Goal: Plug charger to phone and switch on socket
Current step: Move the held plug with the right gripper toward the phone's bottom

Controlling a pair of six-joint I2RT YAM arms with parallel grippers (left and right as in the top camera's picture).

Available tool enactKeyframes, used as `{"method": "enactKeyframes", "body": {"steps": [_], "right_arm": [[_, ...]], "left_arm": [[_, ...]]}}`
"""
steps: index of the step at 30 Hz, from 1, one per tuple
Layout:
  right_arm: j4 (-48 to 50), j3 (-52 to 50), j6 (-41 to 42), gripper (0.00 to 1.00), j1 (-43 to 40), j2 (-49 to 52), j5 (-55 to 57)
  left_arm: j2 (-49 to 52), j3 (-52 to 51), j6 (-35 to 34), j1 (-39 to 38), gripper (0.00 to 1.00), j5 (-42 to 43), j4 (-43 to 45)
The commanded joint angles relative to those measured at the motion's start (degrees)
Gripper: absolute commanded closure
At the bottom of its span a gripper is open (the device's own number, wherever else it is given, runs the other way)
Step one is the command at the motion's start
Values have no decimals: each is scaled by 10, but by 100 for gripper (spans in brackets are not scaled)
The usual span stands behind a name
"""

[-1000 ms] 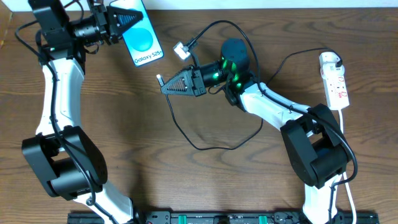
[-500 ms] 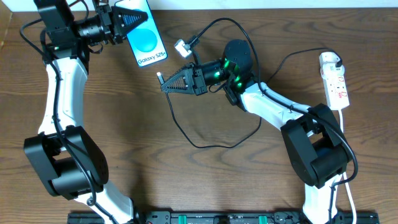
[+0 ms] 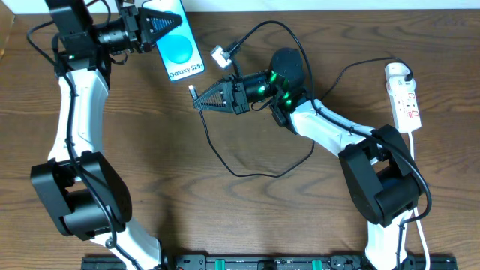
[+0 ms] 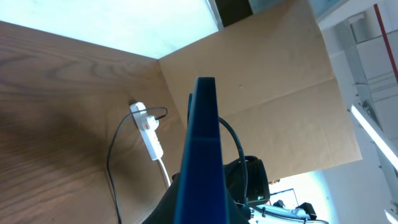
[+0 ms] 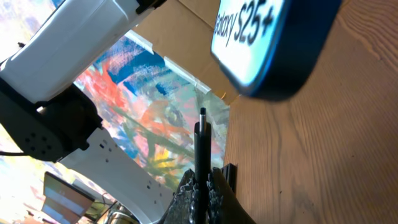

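Phone (image 3: 182,54): clamped in the left gripper (image 3: 174,22), nudged rightward along the table's (image 3: 225,225) far edge, nearer the charger (image 5: 201,146). Kept that plug tip pinched in the closed right gripper (image 3: 199,103) mid-table, pointed phoneward. Looked like lining-up before mating, with the socket (image 3: 405,97) at the right edge untouched.

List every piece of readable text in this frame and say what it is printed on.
"Galaxy S25+": dark text on the pale screen of the phone, overhead view.
"S25+": the same screen in the right wrist view; the word before it is seen at a slant.
Red markings on the power strip: too small to read.
Left wrist view: no readable text.
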Motion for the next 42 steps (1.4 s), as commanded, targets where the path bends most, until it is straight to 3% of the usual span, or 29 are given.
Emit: {"method": "enactKeyframes", "body": {"steps": [1,42], "right_arm": [[3,4,2,99,-4,0,19],[5,4,13,99,-11,0,34]], "left_arm": [[-12,4,11,-9,93,22,4],[-12,-2,12,-10,93,22,4]]}}
